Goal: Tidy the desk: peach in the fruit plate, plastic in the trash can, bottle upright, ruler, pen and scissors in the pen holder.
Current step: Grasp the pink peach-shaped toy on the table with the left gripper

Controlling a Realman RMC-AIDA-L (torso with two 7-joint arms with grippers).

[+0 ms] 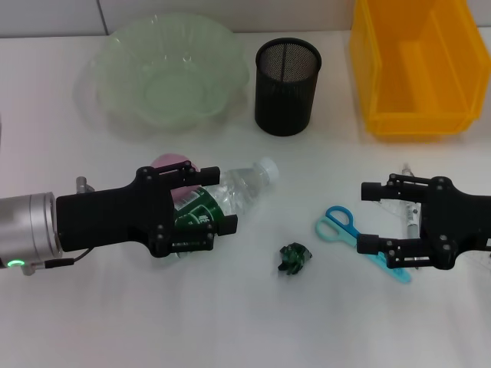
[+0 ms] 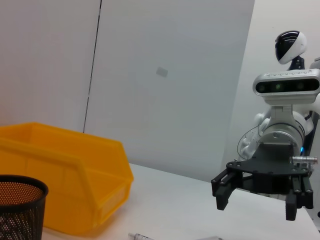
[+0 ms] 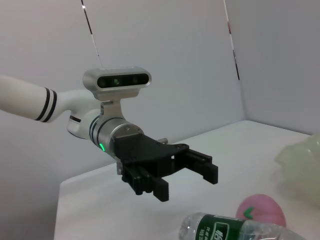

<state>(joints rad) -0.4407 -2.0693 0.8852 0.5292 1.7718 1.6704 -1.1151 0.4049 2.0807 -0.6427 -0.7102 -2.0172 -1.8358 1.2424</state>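
Left claw (image 1: pixel 211 203), spread wide, hovers above lying bottle (image 1: pixel 230 192), cap pointing toward yellow bin (image 1: pixel 414 69).

Left gripper (image 1: pixel 217 202): matte black, angular linkage body with visible pivot screws, mounted on a silver cylindrical wrist showing a green indicator light and a thin dark cable. Right gripper (image 1: pixel 370 218): identical black construction. Each wrist carries a silver-grey camera bar with dark lenses. Arm links are white; one bears two black bands.
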